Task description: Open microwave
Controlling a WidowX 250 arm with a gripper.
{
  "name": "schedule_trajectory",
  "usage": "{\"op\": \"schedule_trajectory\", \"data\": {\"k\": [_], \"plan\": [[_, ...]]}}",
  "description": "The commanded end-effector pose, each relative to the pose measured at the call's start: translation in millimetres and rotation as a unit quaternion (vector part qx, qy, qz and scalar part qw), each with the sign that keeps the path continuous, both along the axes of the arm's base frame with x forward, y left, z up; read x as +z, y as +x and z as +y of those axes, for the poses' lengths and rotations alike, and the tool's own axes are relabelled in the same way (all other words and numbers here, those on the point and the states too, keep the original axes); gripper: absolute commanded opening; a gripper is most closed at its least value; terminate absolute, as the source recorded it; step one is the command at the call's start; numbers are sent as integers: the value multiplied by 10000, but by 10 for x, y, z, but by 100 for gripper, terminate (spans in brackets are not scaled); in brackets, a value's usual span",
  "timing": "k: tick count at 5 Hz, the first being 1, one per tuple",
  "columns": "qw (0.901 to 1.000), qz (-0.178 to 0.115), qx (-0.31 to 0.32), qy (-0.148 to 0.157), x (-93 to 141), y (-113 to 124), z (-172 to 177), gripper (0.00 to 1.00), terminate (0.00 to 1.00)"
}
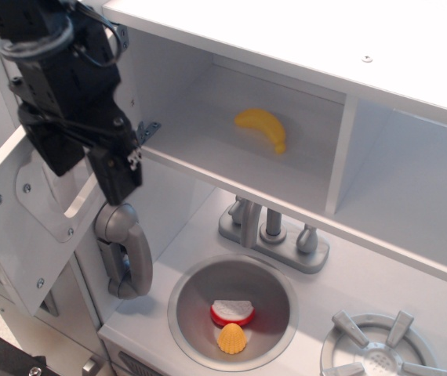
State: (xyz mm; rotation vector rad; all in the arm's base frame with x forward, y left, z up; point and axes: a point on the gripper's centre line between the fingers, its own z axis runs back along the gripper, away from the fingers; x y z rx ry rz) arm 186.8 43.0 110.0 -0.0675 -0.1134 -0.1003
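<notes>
The microwave (208, 133) is a grey box compartment and stands open, with a yellow banana (263, 128) lying inside. Its flat door (16, 235) is swung far out to the left, with the screwed inner face and window frame towards me; the handle is hidden. My black gripper (89, 168) hangs at the upper left over the door's top edge, left of the opening. Its fingers (119, 176) are spread apart and hold nothing. I cannot tell whether they touch the door.
A grey telephone handset (123, 249) hangs on the wall below the gripper. The round sink (192, 313) holds a red-and-white toy and a yellow shell toy (232, 339). A faucet (274, 231) stands behind it, a burner (380, 352) at the lower right, and a second compartment (412, 196) on the right.
</notes>
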Motion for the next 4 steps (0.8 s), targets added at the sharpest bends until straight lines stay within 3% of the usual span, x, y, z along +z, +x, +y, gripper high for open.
{"op": "schedule_trajectory", "data": {"k": [1, 2, 3, 4], "plan": [[9995, -25, -37, -308, 570, 159, -212, 100, 0], [9991, 82, -64, -423, 781, 224, -375, 100, 0], [9991, 82, -64, -423, 781, 224, -375, 100, 0], [9991, 82, -64, -423, 781, 224, -375, 100, 100]]}}
